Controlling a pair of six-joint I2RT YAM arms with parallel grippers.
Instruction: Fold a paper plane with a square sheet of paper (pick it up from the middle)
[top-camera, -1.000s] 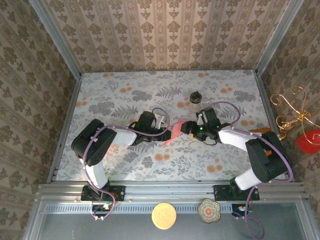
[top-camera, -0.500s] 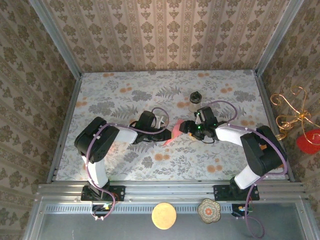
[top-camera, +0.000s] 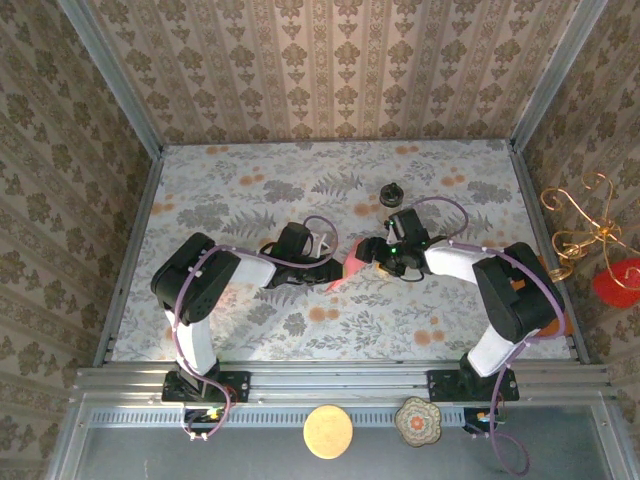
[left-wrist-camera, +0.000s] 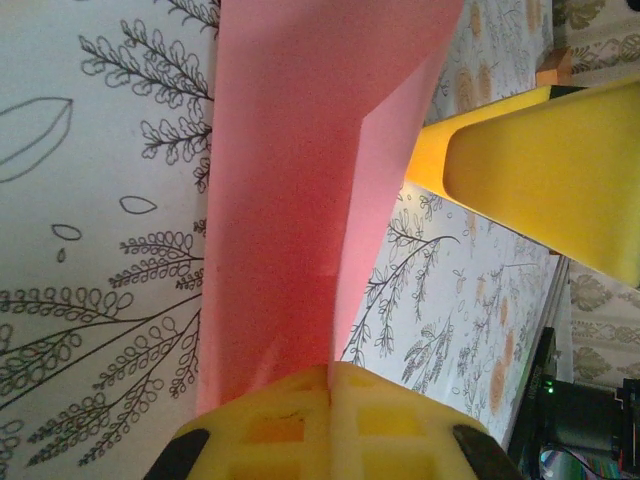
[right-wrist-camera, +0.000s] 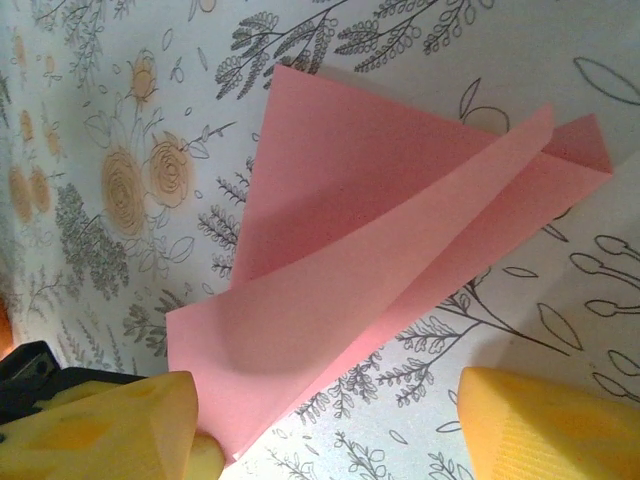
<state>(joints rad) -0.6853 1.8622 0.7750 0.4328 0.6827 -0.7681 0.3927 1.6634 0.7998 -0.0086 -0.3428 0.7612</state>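
While both arms reach in over the floral table (top-camera: 250, 190), the left arm (top-camera: 215, 280) from one side and the right arm (top-camera: 490, 280) from the other, they pretty much meet in the middle. The pink paper (top-camera: 350, 265) sits between them, low over the cloth and partly folded, with one flap lying across another. The left gripper (left-wrist-camera: 330, 372) is clamped tight on the paper's edge, pads pressed together on it. The right gripper (right-wrist-camera: 325, 425) is spread wide, one finger (right-wrist-camera: 110, 430) right at the paper's corner and the other well apart. A small dark-lidded jar (top-camera: 391, 195) stands just behind the right gripper.
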